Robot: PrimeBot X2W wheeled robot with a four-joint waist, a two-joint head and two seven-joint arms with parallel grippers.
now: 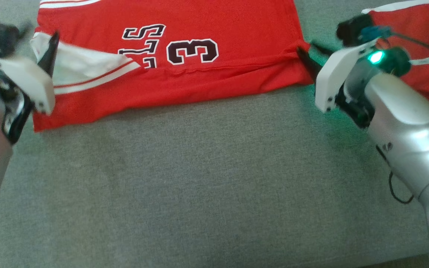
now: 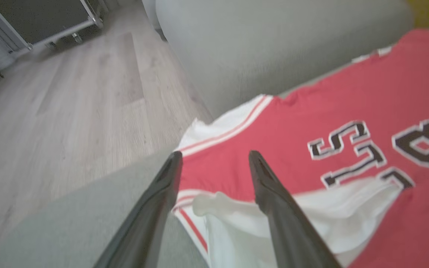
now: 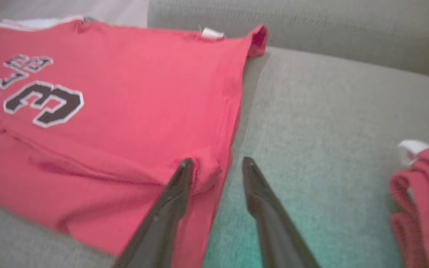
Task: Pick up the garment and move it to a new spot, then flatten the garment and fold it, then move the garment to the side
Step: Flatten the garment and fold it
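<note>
The garment (image 1: 199, 74) is a red jersey with white trim and dark lettering, lying spread on a grey couch seat (image 1: 199, 178), its near edge folded over. My left gripper (image 1: 41, 41) is open at the jersey's left end; in the left wrist view its fingers (image 2: 215, 156) straddle the white sleeve trim (image 2: 237, 219), gripping nothing. My right gripper (image 1: 307, 50) is open at the jersey's right end. In the right wrist view a small ridge of the red garment (image 3: 125, 93) lies between the parted fingers of that gripper (image 3: 218, 162).
A second red-and-white garment (image 1: 419, 48) lies bunched on the seat to the right, behind my right wrist. The couch backrest (image 3: 292, 33) rises beyond the jersey. Wooden floor (image 2: 69, 104) and a metal-framed cart (image 2: 39, 22) lie past the couch's left end.
</note>
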